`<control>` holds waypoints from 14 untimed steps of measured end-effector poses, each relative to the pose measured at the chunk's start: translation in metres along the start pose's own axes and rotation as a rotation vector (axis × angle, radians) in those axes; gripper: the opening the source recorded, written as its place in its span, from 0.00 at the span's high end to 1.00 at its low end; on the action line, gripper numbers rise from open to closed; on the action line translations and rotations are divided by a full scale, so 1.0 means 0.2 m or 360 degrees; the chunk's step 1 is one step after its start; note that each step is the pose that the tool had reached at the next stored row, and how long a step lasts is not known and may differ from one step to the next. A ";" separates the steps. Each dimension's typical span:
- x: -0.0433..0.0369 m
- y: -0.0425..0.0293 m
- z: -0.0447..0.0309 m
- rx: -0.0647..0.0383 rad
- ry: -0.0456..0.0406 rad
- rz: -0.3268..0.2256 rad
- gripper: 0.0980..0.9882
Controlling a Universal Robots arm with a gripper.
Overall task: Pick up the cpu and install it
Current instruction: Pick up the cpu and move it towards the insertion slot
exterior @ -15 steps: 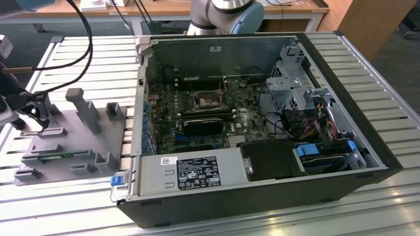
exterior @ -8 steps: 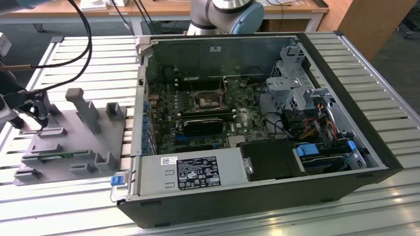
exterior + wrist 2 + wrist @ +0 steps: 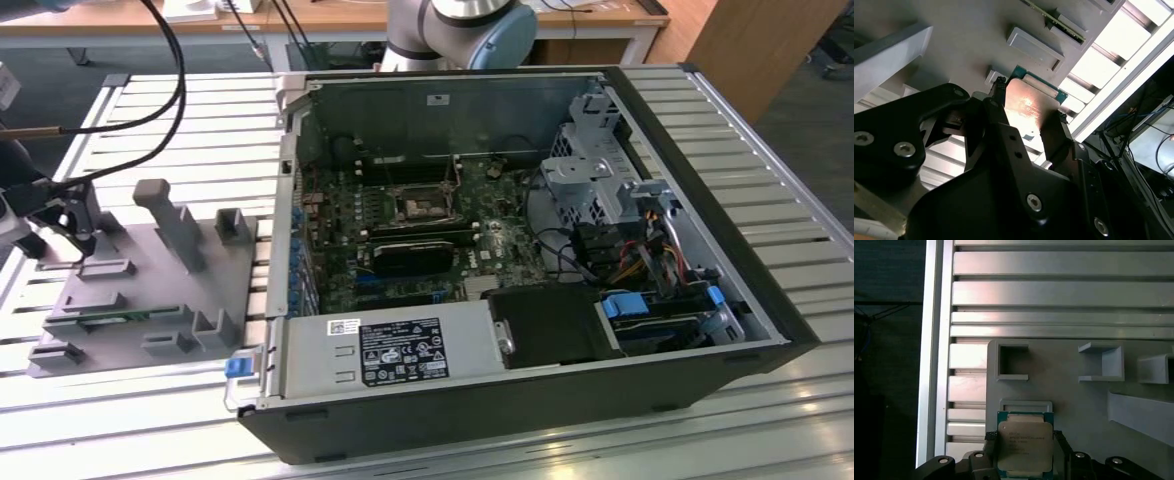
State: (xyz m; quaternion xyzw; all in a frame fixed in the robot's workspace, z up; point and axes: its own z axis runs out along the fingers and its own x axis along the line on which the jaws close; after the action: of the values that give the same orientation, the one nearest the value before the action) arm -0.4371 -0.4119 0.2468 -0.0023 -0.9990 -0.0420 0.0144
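Two fingers of gripper are closed on opposite edges of cpu, metal top upward. Cpu is held in air at edge of grey holder block, at exterior view's left, well apart from socket inside open case. Lift-off from pocket is complete.

Risks, as judged:
- Grip is taken on thin edges only, so slip or tilt is possible.
- Tilted chip may be snagged on socket frame.
- Rotated chip would be seated wrongly and socket contacts damaged.
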 end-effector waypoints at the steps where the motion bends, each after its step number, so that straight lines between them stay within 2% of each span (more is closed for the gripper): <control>1: 0.000 0.001 -0.004 0.0000 0.0000 0.0000 0.52; 14: 0.002 0.014 -0.074 0.0000 -0.0001 0.0000 0.52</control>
State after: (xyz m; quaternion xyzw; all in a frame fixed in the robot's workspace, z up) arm -0.4372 -0.4103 0.2617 -0.0023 -0.9990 -0.0420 0.0143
